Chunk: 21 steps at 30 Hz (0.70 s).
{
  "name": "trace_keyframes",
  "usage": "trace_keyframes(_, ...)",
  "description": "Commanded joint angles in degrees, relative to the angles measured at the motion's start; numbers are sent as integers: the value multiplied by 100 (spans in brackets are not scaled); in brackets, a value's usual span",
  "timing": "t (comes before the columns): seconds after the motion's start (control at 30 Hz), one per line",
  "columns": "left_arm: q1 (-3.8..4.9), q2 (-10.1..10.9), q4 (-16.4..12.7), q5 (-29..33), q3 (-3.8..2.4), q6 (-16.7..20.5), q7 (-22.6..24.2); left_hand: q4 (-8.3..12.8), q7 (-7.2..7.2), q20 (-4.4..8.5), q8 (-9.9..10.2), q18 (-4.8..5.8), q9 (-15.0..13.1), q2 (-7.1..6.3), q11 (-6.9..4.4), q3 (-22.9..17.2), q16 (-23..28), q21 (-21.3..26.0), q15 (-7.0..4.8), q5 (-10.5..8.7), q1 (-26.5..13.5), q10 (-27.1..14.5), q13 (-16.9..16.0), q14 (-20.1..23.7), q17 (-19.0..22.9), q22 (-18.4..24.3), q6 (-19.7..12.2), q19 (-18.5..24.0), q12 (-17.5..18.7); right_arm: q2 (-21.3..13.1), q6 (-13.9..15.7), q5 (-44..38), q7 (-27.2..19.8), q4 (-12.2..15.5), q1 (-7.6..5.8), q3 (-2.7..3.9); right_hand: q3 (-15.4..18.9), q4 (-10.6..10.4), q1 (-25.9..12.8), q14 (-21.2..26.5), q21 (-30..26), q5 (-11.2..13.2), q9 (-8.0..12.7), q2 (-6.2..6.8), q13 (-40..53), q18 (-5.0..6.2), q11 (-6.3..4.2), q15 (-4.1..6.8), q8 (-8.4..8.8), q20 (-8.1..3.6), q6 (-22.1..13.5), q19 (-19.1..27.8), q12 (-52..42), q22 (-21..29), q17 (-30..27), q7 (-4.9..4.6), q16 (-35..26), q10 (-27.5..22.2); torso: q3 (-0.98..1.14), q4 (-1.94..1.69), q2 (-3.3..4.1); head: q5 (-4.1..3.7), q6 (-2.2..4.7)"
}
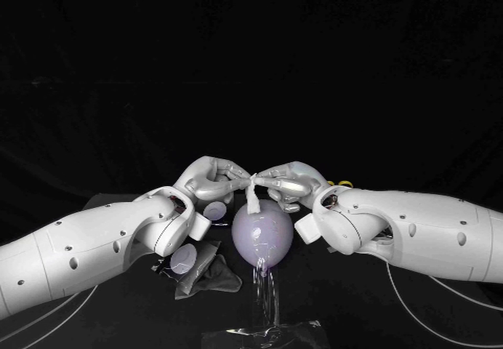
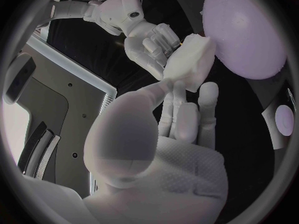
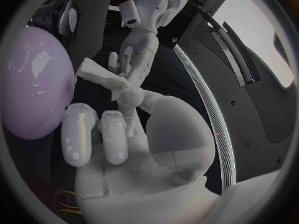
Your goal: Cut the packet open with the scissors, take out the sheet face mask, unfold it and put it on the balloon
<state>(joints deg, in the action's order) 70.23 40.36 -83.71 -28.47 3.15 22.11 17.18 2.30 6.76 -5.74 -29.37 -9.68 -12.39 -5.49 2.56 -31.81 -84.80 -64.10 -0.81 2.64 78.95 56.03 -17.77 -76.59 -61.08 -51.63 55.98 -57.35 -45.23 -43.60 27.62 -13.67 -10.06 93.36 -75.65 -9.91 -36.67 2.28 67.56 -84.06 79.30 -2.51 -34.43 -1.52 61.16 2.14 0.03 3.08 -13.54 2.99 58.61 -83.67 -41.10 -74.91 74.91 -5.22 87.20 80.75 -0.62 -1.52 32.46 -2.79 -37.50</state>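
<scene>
Head view, from close to far: a shiny clear thing [image 1: 262,334] lies on the black table [image 1: 351,309], closest to the robot. A bit further back, by the left arm, is a dark crumpled thing [image 1: 208,275] with a pale round spot on it. Right beside it is the balloon [image 1: 262,233]. It is pale purple and shaped like an egg.

Just above the balloon's top, the two hands meet. The left hand [image 1: 213,179] and the right hand [image 1: 294,182] each pinch the sheet face mask [image 1: 251,189] between thumb and fingers. Their other fingers sit close together. The mask is folded up into a small white strip. It hangs down between the hands to the top of the balloon.

Behind the right wrist a small yellow thing [image 1: 341,183] peeks out. I cannot tell what it is.
</scene>
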Motion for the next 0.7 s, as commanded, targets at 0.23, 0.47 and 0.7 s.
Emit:
trace_keyframes(0.23, 1, 3, 24, 280, 0, 145, 64, 26, -16, 31, -64, 77, -74, 67, -21, -131, -42, -126, -2, 16, -46, 81, -39, -91, -81, -108, 21, -113, -73, -10, -135, -91, -62, 6, -8, 13, -23, 13, -21, -478, 10, -27, -304, -53, 7, 30, -2, 30, -219, 8, 91, -72, 4, -1188, 1158, 70, 17, 21, -1, -1, -2, -7, 4)
trace_keyframes(0.47, 1, 10, 20, 356, 0, 169, 72, 49, -28, 45, -102, 89, -109, 46, -31, -204, -61, -186, -11, 16, -95, 113, -67, -130, -141, -172, 29, -148, -106, -16, -131, -106, -43, -16, -8, 13, -30, 22, -23, -478, 9, -27, -317, -57, -5, 30, -3, 32, -230, 4, 81, -72, 22, -1188, 1157, 70, 15, 20, 0, -2, 2, -7, 4)
trace_keyframes(0.7, 1, 23, 20, 437, 0, 199, 76, 67, -40, 55, -136, 101, -145, 38, -40, -278, -81, -244, -20, 17, -137, 141, -96, -168, -208, -238, 34, -187, -142, -19, -130, -128, -33, -22, -8, 13, -30, 22, -23, -478, 9, -27, -317, -57, -5, 30, -3, 32, -230, 4, 81, -72, 22, -1188, 1157, 70, 15, 20, 0, -2, 0, -4, 7)
